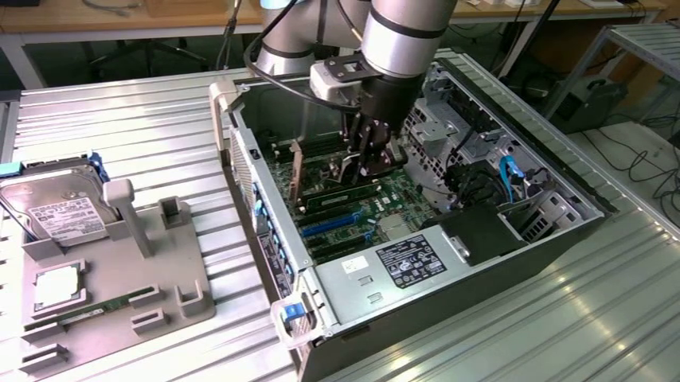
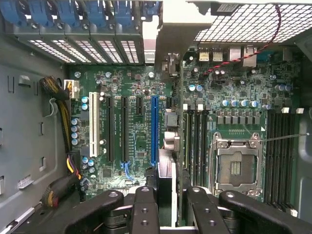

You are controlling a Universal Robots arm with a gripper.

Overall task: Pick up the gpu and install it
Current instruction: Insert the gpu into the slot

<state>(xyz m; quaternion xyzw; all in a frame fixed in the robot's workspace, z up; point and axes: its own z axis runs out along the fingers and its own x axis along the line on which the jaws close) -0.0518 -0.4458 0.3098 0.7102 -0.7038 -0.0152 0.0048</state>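
The black robot gripper is down inside the open grey metal computer case. Its fingers are clamped on the gpu, a thin dark flat card with a silver metal end, held on its edge. The card stands over the green board, just beside the long blue slot. On the grey tray, at about nine o'clock from the case, lies a silver box drive with a white label.
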